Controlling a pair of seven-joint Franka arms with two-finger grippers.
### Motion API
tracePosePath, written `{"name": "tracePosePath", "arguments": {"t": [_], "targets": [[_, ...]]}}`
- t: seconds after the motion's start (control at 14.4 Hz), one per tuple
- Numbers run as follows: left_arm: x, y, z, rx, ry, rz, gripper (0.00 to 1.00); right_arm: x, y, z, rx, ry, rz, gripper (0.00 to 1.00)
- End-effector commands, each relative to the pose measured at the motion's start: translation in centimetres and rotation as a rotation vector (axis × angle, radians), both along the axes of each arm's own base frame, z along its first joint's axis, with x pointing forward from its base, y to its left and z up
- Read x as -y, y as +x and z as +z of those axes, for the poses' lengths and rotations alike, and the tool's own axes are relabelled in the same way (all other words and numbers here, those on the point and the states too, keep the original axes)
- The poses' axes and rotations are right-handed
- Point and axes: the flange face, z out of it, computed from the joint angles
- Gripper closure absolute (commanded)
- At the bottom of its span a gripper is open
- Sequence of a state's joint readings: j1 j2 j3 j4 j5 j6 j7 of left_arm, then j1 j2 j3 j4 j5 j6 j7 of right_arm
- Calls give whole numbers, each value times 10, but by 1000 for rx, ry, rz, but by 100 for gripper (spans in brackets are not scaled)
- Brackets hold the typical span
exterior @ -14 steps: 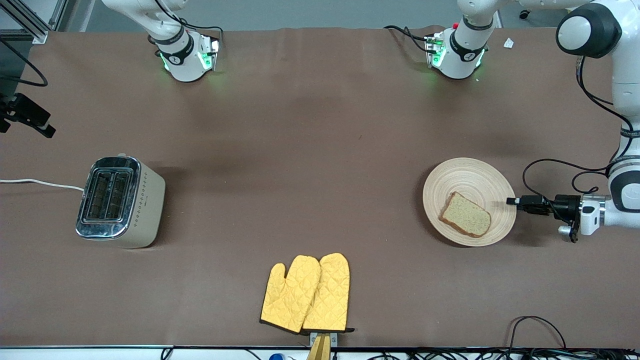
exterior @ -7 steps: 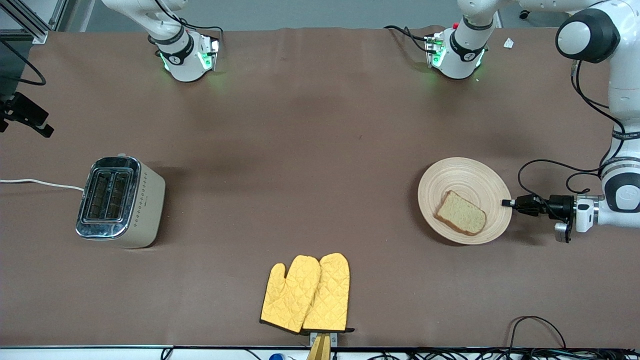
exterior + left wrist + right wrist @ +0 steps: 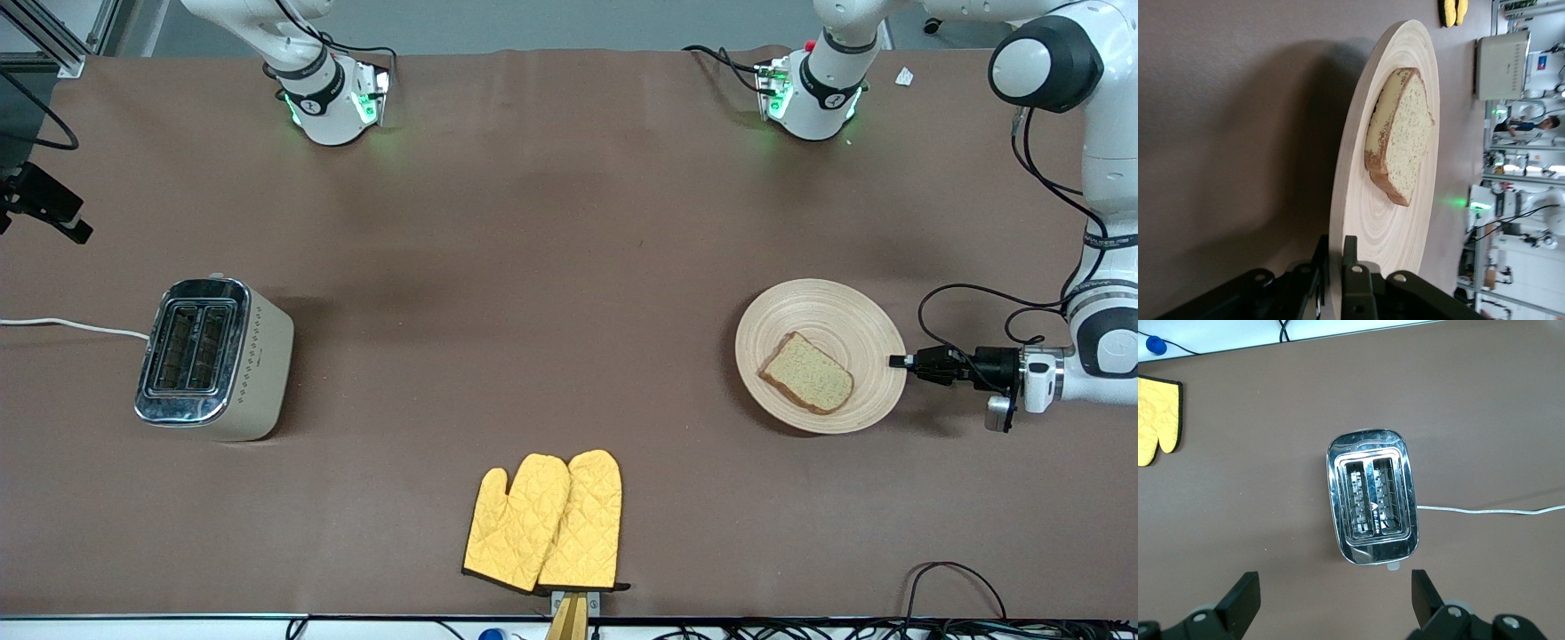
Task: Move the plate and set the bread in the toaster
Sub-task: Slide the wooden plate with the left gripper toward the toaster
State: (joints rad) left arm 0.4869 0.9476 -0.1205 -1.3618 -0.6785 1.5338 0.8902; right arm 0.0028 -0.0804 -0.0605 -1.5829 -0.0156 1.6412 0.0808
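Observation:
The light wooden plate (image 3: 822,307) lies on the brown table toward the left arm's end, with the bread (image 3: 805,372) lying flat on it. My left gripper (image 3: 898,360) is shut on the plate's rim, low at the table. In the left wrist view the fingers (image 3: 1353,257) pinch the plate's edge (image 3: 1391,227), and the bread (image 3: 1401,137) lies past them. The cream toaster (image 3: 213,356) stands toward the right arm's end, both slots empty. My right gripper (image 3: 1331,587) is open and empty, high over the toaster (image 3: 1373,497).
A pair of yellow oven mitts (image 3: 547,520) lies near the front edge at the table's middle; it also shows in the right wrist view (image 3: 1155,420). The toaster's white cord (image 3: 71,326) runs off the right arm's end of the table.
My left gripper has slid the plate, with the bread on it, a little toward the right arm's end. The toaster and mitts have not moved.

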Motion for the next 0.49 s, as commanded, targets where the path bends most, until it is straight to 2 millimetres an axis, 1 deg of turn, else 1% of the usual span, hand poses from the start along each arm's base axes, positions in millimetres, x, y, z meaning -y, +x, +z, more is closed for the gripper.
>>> {"name": "tracePosePath", "arguments": {"t": [0.0,0.14,0.28,0.42], "targets": [[10,0,24,-77,-111,47,100,1,1,3,0,15,0,0],[20,5,22,-82,-134,67,100,1,1,3,0,15,-2,0],[49,16,23,-68,-137,63,100,1,1,3,0,15,-3,0],[83,28,24,-61,-117,40,100,1,1,3,0,16,-5,0]]}}
